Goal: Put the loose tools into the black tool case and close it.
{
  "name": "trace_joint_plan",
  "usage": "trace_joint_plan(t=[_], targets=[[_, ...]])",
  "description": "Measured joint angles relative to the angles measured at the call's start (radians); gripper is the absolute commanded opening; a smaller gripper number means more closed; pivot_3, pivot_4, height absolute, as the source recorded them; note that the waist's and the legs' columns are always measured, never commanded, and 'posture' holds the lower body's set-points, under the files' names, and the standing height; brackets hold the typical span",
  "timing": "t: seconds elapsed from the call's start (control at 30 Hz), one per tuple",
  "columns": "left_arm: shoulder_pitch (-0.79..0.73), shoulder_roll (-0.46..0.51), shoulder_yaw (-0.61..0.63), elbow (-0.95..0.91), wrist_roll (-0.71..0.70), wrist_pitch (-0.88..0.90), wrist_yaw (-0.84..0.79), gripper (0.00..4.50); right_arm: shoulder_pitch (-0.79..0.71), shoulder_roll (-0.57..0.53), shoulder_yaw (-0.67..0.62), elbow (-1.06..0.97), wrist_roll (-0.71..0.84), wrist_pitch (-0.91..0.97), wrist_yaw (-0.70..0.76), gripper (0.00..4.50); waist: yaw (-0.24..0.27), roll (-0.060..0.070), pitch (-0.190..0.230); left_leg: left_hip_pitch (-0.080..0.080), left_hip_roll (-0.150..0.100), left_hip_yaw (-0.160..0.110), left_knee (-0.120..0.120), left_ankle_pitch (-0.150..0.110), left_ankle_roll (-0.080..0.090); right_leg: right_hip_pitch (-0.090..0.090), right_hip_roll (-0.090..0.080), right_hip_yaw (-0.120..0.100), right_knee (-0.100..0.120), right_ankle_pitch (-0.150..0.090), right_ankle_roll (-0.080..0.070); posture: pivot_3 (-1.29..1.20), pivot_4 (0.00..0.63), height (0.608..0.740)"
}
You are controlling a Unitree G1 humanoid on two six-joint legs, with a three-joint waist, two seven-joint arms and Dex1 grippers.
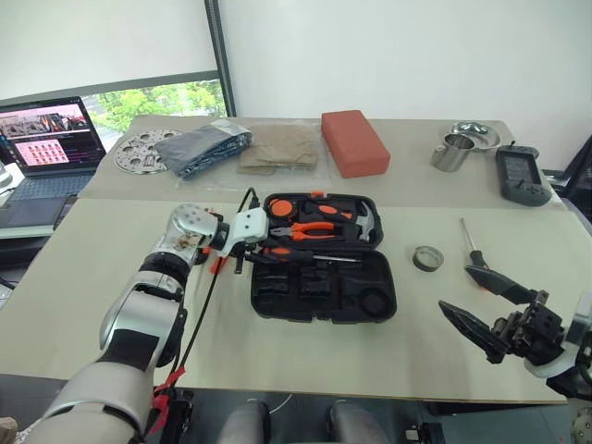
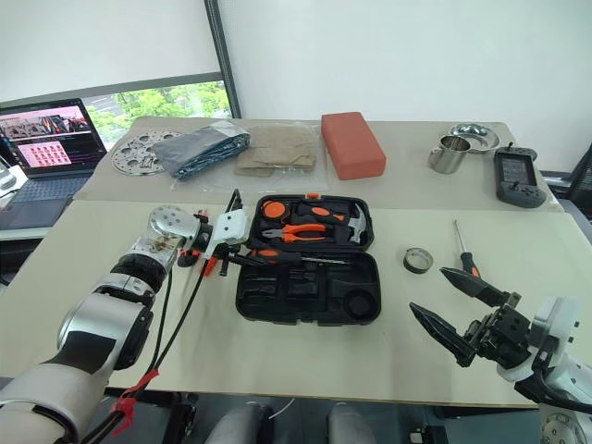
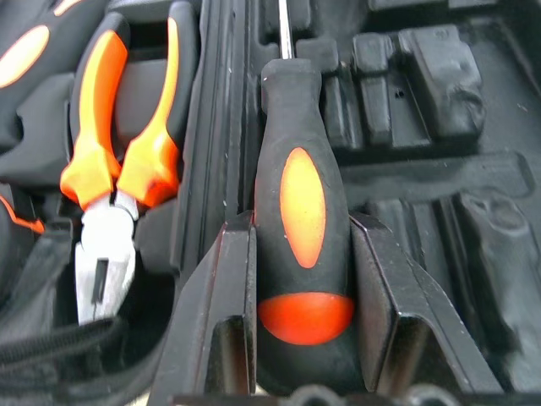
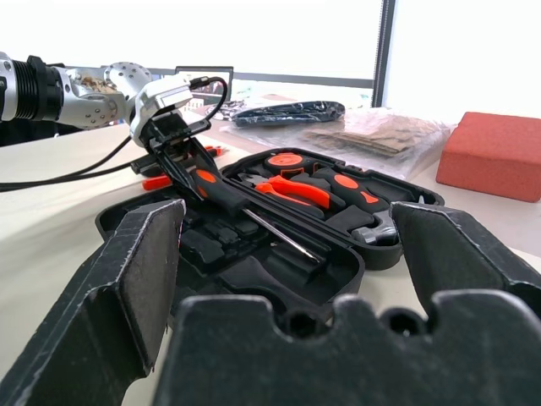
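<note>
Black moulded plastic forms the tool case (image 1: 324, 294), which lies open on the pale counter (image 1: 83, 277), its lid half towards the far side and its slotted half nearer the robot. In the lid half sit the orange-handled pliers (image 1: 310, 232) and the steel-headed hammer (image 1: 366, 222). The left gripper (image 3: 303, 338) reaches in from the case's left edge, its jaws pinching the butt of an orange-and-black screwdriver (image 3: 296, 203); the handle lies over the case's middle ridge and the thin steel shaft points across the case to the right. The right gripper (image 2: 453, 310) hovers low over the counter's near right corner, jaws spread wide with nothing between them. Just beyond it a second screwdriver (image 1: 472, 246) lies on the counter to the right of the case, and the small grey tape roll (image 1: 427, 258) rests between that screwdriver and the case, apart from both. A red-orange block (image 1: 354, 141) sits on the far counter behind the case.
</note>
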Motion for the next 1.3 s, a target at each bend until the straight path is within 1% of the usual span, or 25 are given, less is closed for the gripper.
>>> trace_joint_plan(t=[0.2, 0.27, 0.3, 0.43, 0.47, 0.5, 0.53, 0.6, 0.73, 0.83, 0.9, 0.93, 0.97, 1.0, 1.03, 1.17, 1.27, 1.3], targets=[[0.000, 0.007, -0.003, -0.012, 0.009, 0.021, -0.005, 0.94, 0.007, -0.010, 0.000, 0.000, 0.000, 0.000, 0.003, 4.50, 0.002, 0.000, 0.000, 0.000, 0.000, 0.000, 0.001, 0.000, 0.000, 0.000, 0.000, 0.000, 0.000, 0.000, 0.000, 0.00, 0.150, 0.740], [0.000, 0.007, -0.004, -0.012, 0.010, 0.025, -0.005, 1.94, 0.007, -0.010, 0.000, 0.000, 0.000, 0.000, 0.002, 4.50, 0.001, 0.000, 0.000, 0.000, 0.000, 0.000, 0.001, 0.000, 0.000, 0.000, 0.000, 0.000, 0.000, 0.000, 0.000, 0.00, 0.150, 0.740], [0.000, 0.008, -0.006, -0.013, 0.015, 0.029, -0.008, 2.14, 0.007, -0.011, 0.000, 0.000, 0.000, 0.000, 0.002, 4.50, 0.001, 0.000, 0.000, 0.000, 0.000, 0.000, 0.001, 0.000, 0.000, 0.000, 0.000, 0.000, 0.000, 0.000, 0.000, 0.00, 0.150, 0.740], [0.000, 0.008, -0.014, -0.020, 0.027, 0.035, -0.018, 3.55, 0.006, -0.020, 0.000, 0.000, 0.000, 0.001, 0.000, 4.50, 0.002, 0.001, 0.000, 0.000, 0.000, 0.000, 0.006, 0.000, 0.000, 0.001, 0.000, 0.000, 0.002, 0.000, 0.000, 0.00, 0.150, 0.740], [0.000, 0.008, -0.014, -0.020, 0.030, 0.034, -0.016, 3.82, 0.006, -0.020, 0.000, 0.000, 0.000, 0.001, 0.000, 4.50, 0.002, 0.001, 0.000, 0.000, 0.000, 0.000, 0.007, 0.000, 0.000, 0.001, 0.000, 0.000, 0.003, 0.000, 0.000, 0.00, 0.150, 0.740], [0.000, 0.008, -0.013, -0.022, 0.030, 0.031, -0.014, 4.16, 0.007, -0.020, 0.000, 0.000, 0.000, 0.001, -0.001, 4.50, 0.002, 0.001, 0.000, 0.000, 0.000, 0.000, 0.008, 0.000, 0.000, 0.001, 0.000, 0.000, 0.004, -0.001, 0.001, 0.00, 0.150, 0.740], [-0.002, 0.008, -0.012, -0.026, 0.031, 0.029, -0.005, 4.40, 0.007, -0.021, 0.000, 0.000, 0.000, 0.001, -0.002, 4.50, 0.002, 0.001, 0.000, 0.000, 0.000, 0.000, 0.008, 0.000, 0.000, 0.002, 0.000, 0.000, 0.006, -0.003, 0.006, 0.00, 0.150, 0.740], [-0.003, 0.015, -0.012, -0.026, 0.034, 0.023, 0.019, 4.40, 0.007, -0.022, 0.000, 0.000, 0.000, 0.001, -0.003, 4.50, 0.001, 0.000, 0.000, 0.000, 0.000, 0.000, 0.009, 0.000, 0.000, 0.001, 0.000, 0.000, 0.008, -0.004, 0.007, 0.00, 0.150, 0.740], [-0.014, 0.014, 0.003, -0.026, 0.025, 0.024, 0.009, 4.40, 0.010, -0.022, 0.000, 0.000, 0.000, 0.001, -0.006, 4.50, 0.000, 0.000, 0.000, -0.001, 0.000, -0.001, 0.009, 0.000, 0.000, 0.000, 0.000, 0.000, 0.008, -0.004, 0.007, 0.00, 0.150, 0.740], [-0.049, 0.008, 0.047, -0.062, -0.038, 0.042, -0.033, 4.40, 0.014, -0.022, 0.000, -0.002, 0.000, 0.002, -0.007, 4.50, 0.003, 0.001, -0.001, -0.002, 0.000, -0.001, 0.009, 0.000, 0.000, -0.001, 0.000, 0.000, 0.008, -0.004, 0.007, 0.00, 0.150, 0.740], [-0.072, -0.005, 0.082, -0.097, -0.086, 0.067, -0.062, 3.89, 0.015, -0.022, 0.000, -0.003, 0.000, 0.002, -0.008, 4.50, 0.005, 0.001, -0.001, -0.002, -0.001, -0.001, 0.009, 0.000, 0.000, 0.000, 0.000, 0.000, 0.008, -0.004, 0.007, 0.00, 0.150, 0.740], [-0.076, -0.015, 0.093, -0.113, -0.105, 0.079, -0.073, 3.73, 0.014, -0.022, 0.000, -0.003, 0.000, 0.002, -0.008, 4.50, 0.006, 0.001, -0.001, -0.002, -0.001, -0.001, 0.009, 0.000, 0.000, 0.000, -0.001, 0.000, 0.008, -0.004, 0.007, 0.00, 0.150, 0.740], [-0.076, -0.029, 0.102, -0.126, -0.125, 0.097, -0.080, 3.28, 0.014, -0.022, 0.000, -0.003, 0.000, 0.002, -0.008, 4.50, 0.006, 0.001, -0.001, -0.002, -0.001, -0.001, 0.009, 0.000, 0.000, 0.001, -0.001, 0.000, 0.007, -0.004, 0.007, 0.00, 0.150, 0.740], [-0.076, -0.038, 0.105, -0.130, -0.129, 0.107, -0.084, 3.07, 0.014, -0.022, 0.000, -0.003, 0.000, 0.002, -0.008, 4.50, 0.006, 0.001, -0.001, -0.002, -0.001, -0.001, 0.009, 0.000, 0.000, 0.000, -0.001, 0.001, 0.007, -0.004, 0.007, 0.00, 0.150, 0.740], [-0.067, -0.054, 0.105, -0.130, -0.128, 0.106, -0.077, 2.57, 0.014, -0.022, 0.000, -0.003, 0.000, 0.002, -0.010, 4.50, 0.005, 0.001, -0.001, -0.001, -0.001, -0.001, 0.009, 0.000, 0.000, 0.000, -0.001, 0.001, 0.007, -0.004, 0.007, 0.00, 0.150, 0.740], [-0.019, -0.114, 0.100, -0.123, -0.126, 0.109, -0.046, 1.19, 0.015, -0.022, 0.000, -0.003, 0.000, 0.002, -0.016, 4.50, 0.000, 0.000, 0.000, -0.001, 0.000, -0.001, 0.009, 0.000, 0.000, 0.000, 0.000, 0.001, 0.008, -0.004, 0.007, 0.00, 0.150, 0.740], [-0.016, -0.143, 0.099, -0.100, -0.124, 0.106, -0.015, 0.05, 0.017, -0.022, 0.000, -0.003, 0.000, 0.002, -0.016, 4.50, -0.001, 0.000, 0.000, -0.001, -0.001, -0.001, 0.009, 0.000, 0.000, 0.000, 0.000, 0.001, 0.008, -0.004, 0.008, 0.00, 0.150, 0.740], [-0.016, -0.152, 0.099, -0.088, -0.121, 0.103, -0.002, 0.05, 0.021, -0.022, 0.000, -0.004, 0.000, 0.002, -0.016, 4.50, 0.000, 0.000, 0.000, -0.001, -0.001, -0.001, 0.009, 0.000, 0.000, 0.000, 0.000, 0.001, 0.008, -0.005, 0.008, 0.00, 0.150, 0.740]])
